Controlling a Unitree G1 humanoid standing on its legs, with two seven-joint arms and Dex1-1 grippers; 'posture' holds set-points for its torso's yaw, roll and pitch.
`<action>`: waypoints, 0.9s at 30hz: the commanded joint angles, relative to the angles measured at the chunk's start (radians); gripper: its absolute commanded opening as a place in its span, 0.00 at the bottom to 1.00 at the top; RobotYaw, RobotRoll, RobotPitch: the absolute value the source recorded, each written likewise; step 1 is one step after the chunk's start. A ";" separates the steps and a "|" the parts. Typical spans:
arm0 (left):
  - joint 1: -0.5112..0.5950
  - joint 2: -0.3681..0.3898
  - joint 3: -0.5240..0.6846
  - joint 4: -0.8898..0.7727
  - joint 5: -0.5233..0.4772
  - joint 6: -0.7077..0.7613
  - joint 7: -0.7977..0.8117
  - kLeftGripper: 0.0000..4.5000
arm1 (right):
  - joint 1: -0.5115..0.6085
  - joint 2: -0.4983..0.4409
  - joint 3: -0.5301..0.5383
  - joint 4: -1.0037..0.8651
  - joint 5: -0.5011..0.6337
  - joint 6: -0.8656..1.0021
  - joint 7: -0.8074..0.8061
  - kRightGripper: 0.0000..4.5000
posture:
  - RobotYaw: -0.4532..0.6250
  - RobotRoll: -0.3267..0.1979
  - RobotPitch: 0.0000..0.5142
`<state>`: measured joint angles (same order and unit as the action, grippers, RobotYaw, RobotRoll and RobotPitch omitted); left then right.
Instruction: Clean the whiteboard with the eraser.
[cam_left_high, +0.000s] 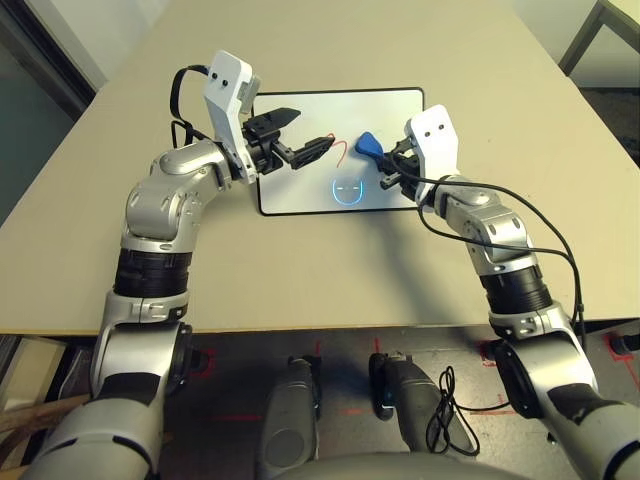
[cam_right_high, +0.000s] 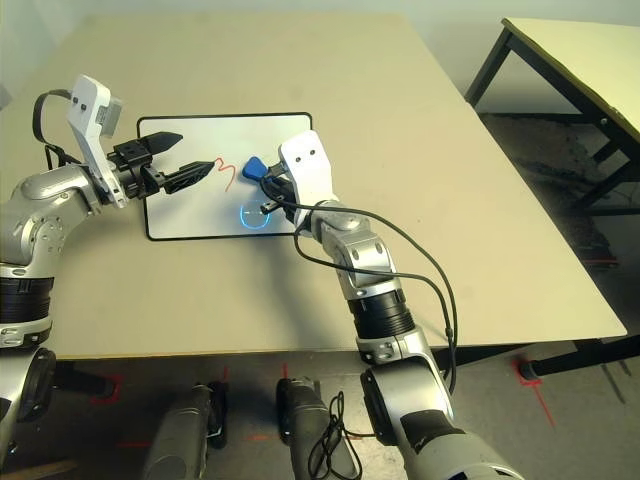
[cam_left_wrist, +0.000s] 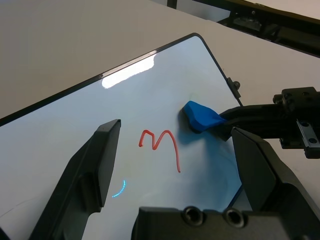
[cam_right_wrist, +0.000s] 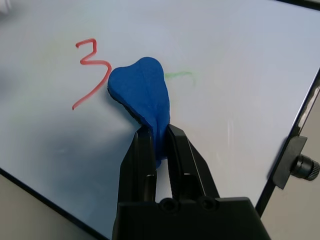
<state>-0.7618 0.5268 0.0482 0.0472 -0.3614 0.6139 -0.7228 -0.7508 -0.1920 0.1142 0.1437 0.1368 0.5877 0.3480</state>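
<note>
Right gripper (cam_right_wrist: 159, 131) pinching eraser (cam_right_wrist: 141, 95) tail-end, face toward whiteboard (cam_left_high: 390, 105) for wiping, red squiggle (cam_right_wrist: 91, 70) at its 9 o'clock; left gripper (cam_left_high: 296, 133) spread, hovering over the board's left part — likely ready to steady it.

whiteboard (cam_left_high: 300, 190) on table (cam_left_high: 420, 270) — eraser (cam_right_wrist: 142, 97) on board, right of squiggle (cam_right_wrist: 90, 72), smiley (cam_left_high: 347, 190) nearer

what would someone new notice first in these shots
The bright blue peanut-shaped eraser, pinched in the right gripper and held on the white black-framed whiteboard at mid-table. Next, the red marker squiggle right beside it. The left gripper hovers open over the board's other end.
</note>
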 joint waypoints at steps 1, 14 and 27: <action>0.003 -0.003 -0.011 -0.007 -0.003 0.012 -0.005 1.00 | -0.042 0.003 -0.015 0.056 -0.020 -0.022 -0.015 0.05 | 0.47 0.62 0.44; 0.047 -0.004 -0.003 -0.081 -0.020 0.063 0.009 1.00 | -0.102 0.001 -0.030 0.098 -0.030 -0.055 -0.009 0.05 | 0.48 0.62 0.49; 0.073 0.002 -0.001 -0.126 -0.043 0.098 0.027 1.00 | 0.056 0.022 0.061 -0.098 -0.028 0.078 0.034 0.05 | 0.48 0.62 0.53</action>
<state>-0.7070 0.5274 0.0488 -0.0602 -0.3989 0.7010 -0.6977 -0.7245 -0.1712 0.1523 0.0310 0.1153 0.6220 0.3798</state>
